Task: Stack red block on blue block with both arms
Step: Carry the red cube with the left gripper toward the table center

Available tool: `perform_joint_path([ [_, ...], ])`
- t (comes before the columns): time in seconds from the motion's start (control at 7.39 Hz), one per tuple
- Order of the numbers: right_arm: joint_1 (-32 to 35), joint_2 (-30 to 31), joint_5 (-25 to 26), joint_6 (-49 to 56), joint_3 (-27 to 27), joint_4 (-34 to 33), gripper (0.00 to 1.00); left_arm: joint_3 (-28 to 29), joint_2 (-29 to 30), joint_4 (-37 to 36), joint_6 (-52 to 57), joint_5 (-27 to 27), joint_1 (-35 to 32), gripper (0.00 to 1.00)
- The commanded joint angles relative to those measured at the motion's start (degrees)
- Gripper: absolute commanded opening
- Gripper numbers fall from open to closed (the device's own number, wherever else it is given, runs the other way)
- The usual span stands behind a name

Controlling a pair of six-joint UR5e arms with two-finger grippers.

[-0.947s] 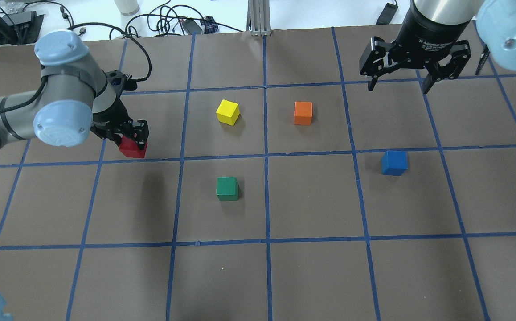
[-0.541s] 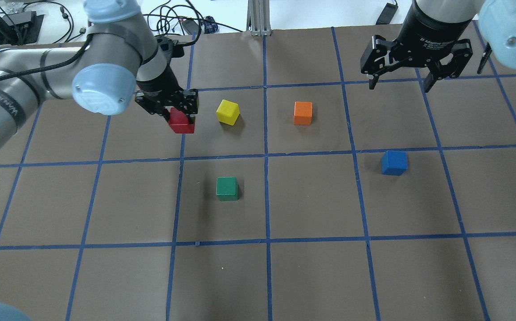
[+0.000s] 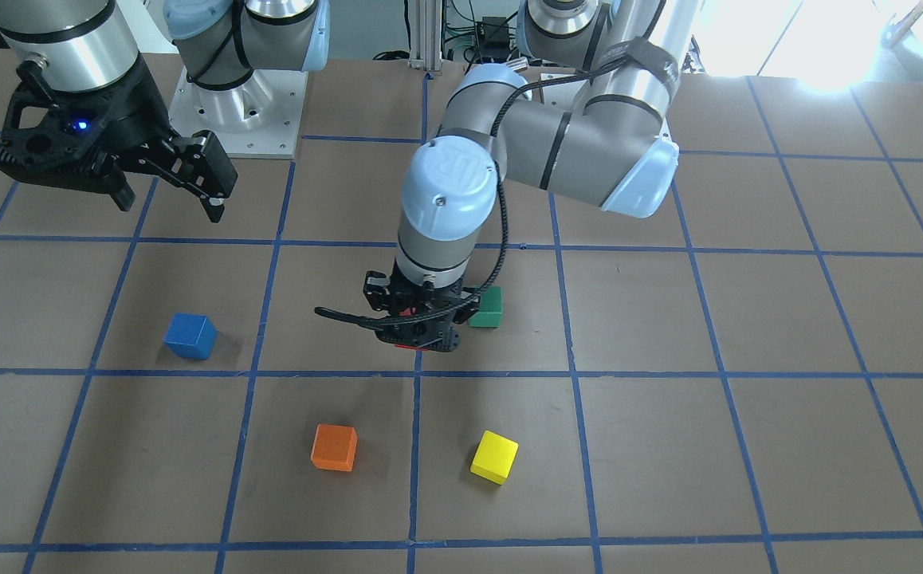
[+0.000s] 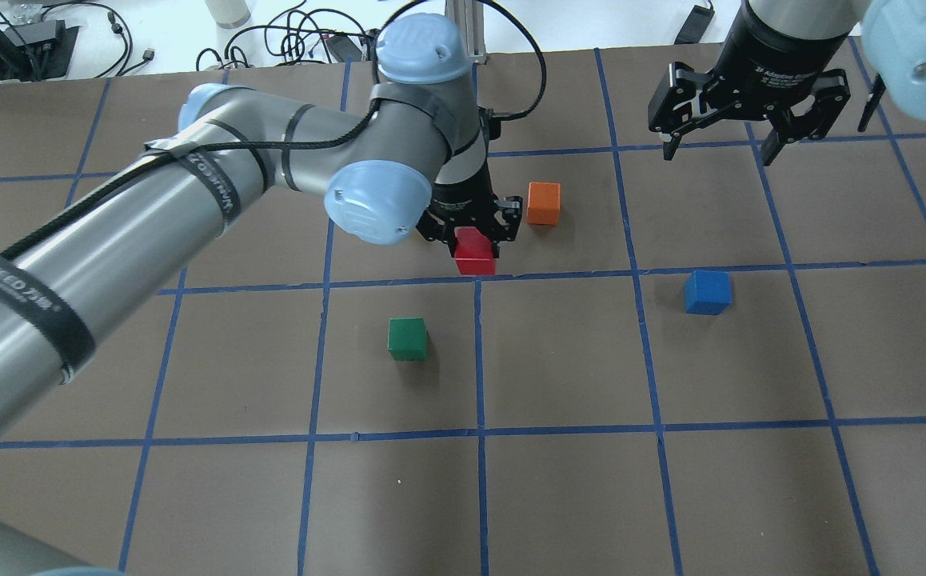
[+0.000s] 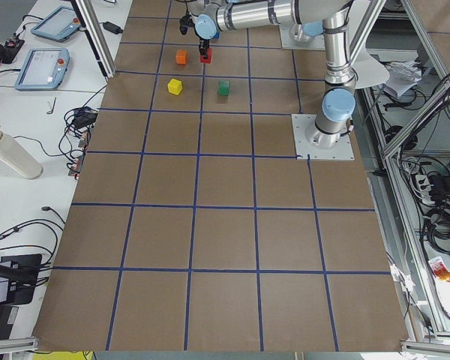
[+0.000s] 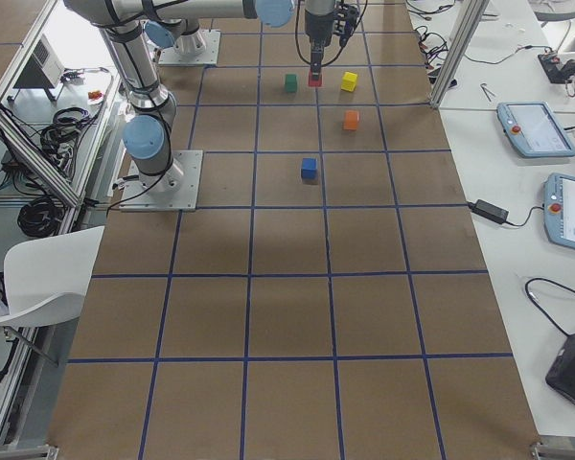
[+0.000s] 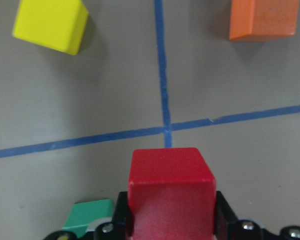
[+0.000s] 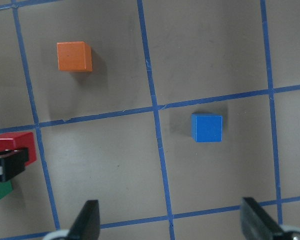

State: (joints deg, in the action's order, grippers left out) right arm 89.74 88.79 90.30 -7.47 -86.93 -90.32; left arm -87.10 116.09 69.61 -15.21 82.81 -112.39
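Left gripper (image 4: 471, 232) has swung from the table's (image 4: 559, 360) left to centre, pinching the red block (image 4: 475, 254) beside the orange cube (image 4: 544, 202); blue block (image 4: 707, 291) sits well to its right, nearer the right gripper (image 4: 716, 158), which is spread and empty.

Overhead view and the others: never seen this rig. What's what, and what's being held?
A left arm and a right arm stand at a brown table marked with blue tape lines. One camera looks over the robot's shoulders, one faces it (so sides flip), two watch from the table's ends, and one rides each wrist. The left pincer is shut on the red block. The right pincer hangs open and empty. The blue block, green block, orange block and yellow block sit apart on the table.
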Motion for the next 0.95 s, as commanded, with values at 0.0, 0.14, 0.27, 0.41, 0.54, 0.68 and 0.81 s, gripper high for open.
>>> perform_joint_path([
  [0.0, 0.0, 0.0, 0.0, 0.0, 0.0, 0.1, 1.00, 0.4, 5.0, -1.8, -2.5, 0.4, -3.7, 0.17],
  [0.14, 0.0, 0.0, 0.1, 0.0, -0.1, 0.1, 1.00, 0.4, 6.3, -1.9, -2.6, 0.6, -4.2, 0.17],
  [0.27, 0.0, 0.0, 0.0, 0.0, -0.1, 0.1, 1.00, 0.6, 7.2, -2.0, -3.8, 0.5, -4.2, 0.18],
  [0.41, 0.0, 0.0, 0.0, 0.0, -0.1, 0.1, 1.00, 0.7, 7.6, -1.9, -4.0, 0.5, -4.4, 0.30],
  [0.54, 0.0, 0.0, 0.1, 0.0, -0.1, 0.0, 1.00, 0.5, 7.7, -1.9, -4.0, 0.8, -4.8, 0.53],
  [0.68, 0.0, 0.0, 0.0, 0.0, -0.1, 0.1, 1.00, 0.3, 7.7, -1.9, -4.0, 0.4, -4.8, 0.84],
  [0.81, 0.1, 0.0, 0.0, 0.0, -0.2, 0.1, 1.00, 0.5, 7.4, -1.7, -3.6, 0.8, -4.9, 1.00],
])
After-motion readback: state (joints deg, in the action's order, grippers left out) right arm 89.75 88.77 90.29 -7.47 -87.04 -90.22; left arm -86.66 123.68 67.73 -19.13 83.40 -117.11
